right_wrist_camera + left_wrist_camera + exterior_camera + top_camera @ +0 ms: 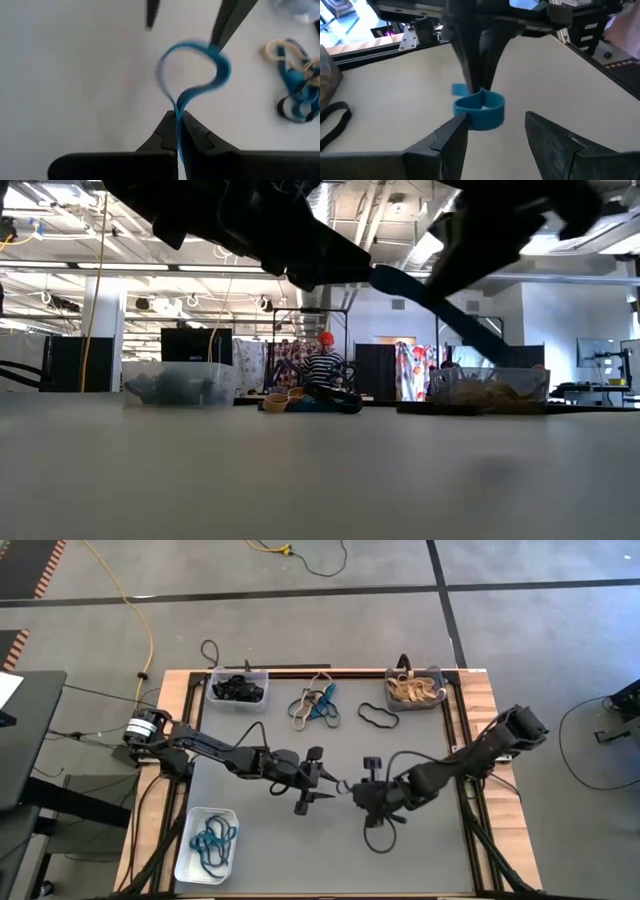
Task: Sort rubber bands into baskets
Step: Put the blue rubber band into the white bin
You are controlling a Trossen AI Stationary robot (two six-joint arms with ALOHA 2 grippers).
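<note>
A teal-blue rubber band [195,70] hangs over the table's middle with my right gripper [177,117] shut on it. My left gripper [496,117] stands open right in front of it, facing the right gripper [352,790]. The band [480,110] is just ahead of the gap between its fingers. Three baskets rest on the table. The clear one [238,687] at the far left holds black bands. The clear one [415,690] at the far right holds tan bands. The white one [207,843] at the near left holds blue bands. My right gripper pinches one spot of the blue band's loop [178,107] between its two fingertips, both strands squeezed together there. The fingers slant down from the table's right. The rest of the loop stands open and round ahead of them, lifted clear of the table. My left gripper has one fingertip [220,35] at the loop's far side; whether it touches the band, I cannot tell.
A loose heap of tan and blue bands [315,707] lies between the two far baskets, with a single black band [378,718] beside it. Bare table lies near the front edge. A person [325,370] sits far behind the table.
</note>
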